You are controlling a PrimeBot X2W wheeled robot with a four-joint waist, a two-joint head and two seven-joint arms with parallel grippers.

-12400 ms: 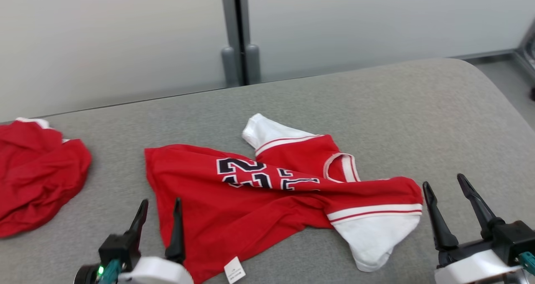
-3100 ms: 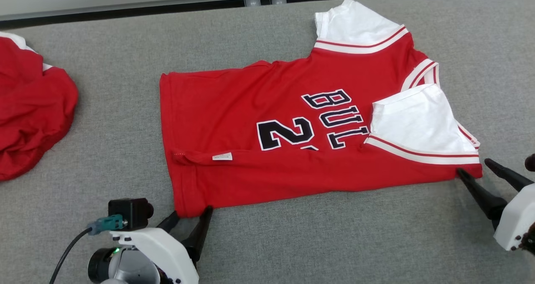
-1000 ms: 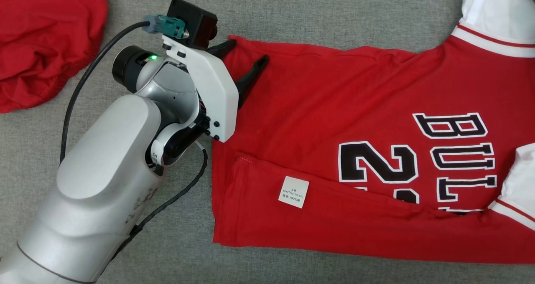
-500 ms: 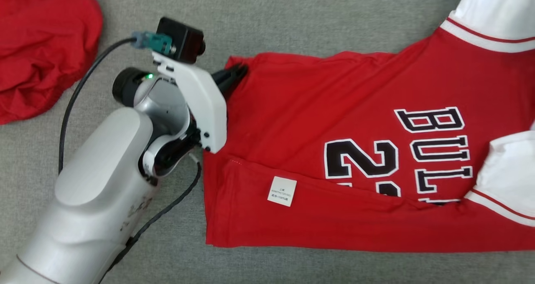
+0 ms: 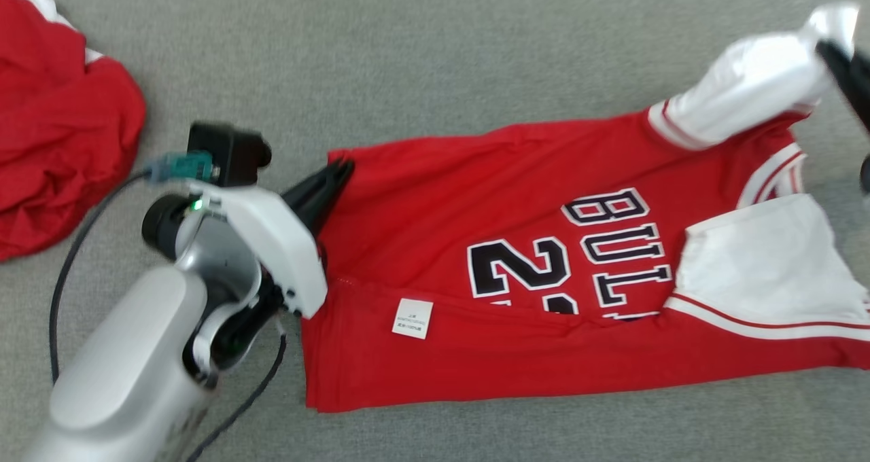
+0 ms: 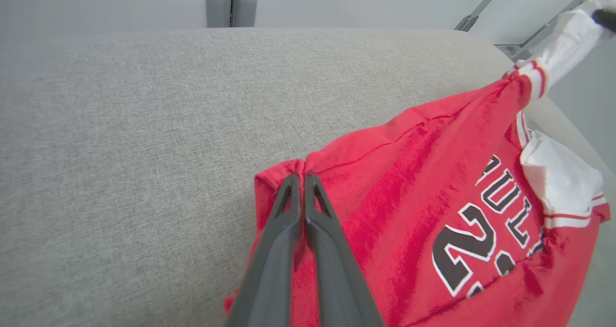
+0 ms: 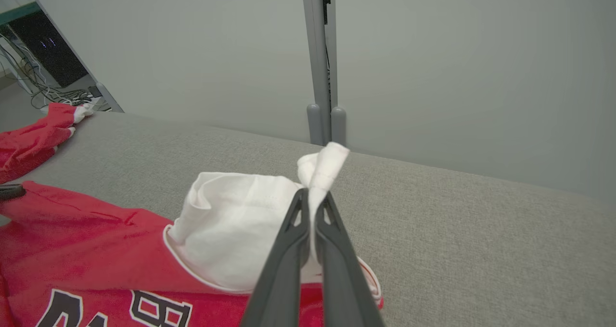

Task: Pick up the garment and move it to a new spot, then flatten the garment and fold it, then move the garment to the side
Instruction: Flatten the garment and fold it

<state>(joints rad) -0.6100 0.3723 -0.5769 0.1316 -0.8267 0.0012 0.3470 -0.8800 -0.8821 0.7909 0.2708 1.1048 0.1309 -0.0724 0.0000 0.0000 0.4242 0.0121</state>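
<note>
Table: a grey fabric-covered table [image 5: 476, 54] carries everything.
Garment: a red jersey with white sleeves and black lettering [image 5: 442, 204] lies across the table's middle and right side. Its lettering faces up and its near long edge is folded over on itself.
Spare cloth: a crumpled red garment [image 5: 61, 143] sits at the table's left end, well apart from the red jersey.
Left arm: a silver forearm [image 5: 129, 367] rises from the lower left of the head view.
Far sleeve: the white far sleeve [image 5: 741, 88] is drawn up off the table into a bunched cone.
Near sleeve: the other white sleeve [image 5: 761, 265] lies flat on the jersey's chest.
Left gripper: the left gripper [image 6: 299, 179] has its two dark fingers clenched together on the jersey's far hem corner, with red cloth puckered at the tips.
Right gripper: the right gripper [image 7: 313, 194] has its fingers pressed together on the end of the far sleeve, with a white tuft poking out above them.
Label: a small white label [image 5: 412, 318] lies on the folded near edge.
Head view adds: the label and the whole near fold.
Left wrist view adds: the far sleeve stretched taut toward the right gripper's dark tip.
Right wrist view adds: a grey post [image 7: 321, 53] against a pale wall, and cables on the floor [image 7: 48, 96] beyond the table's left end.
</note>
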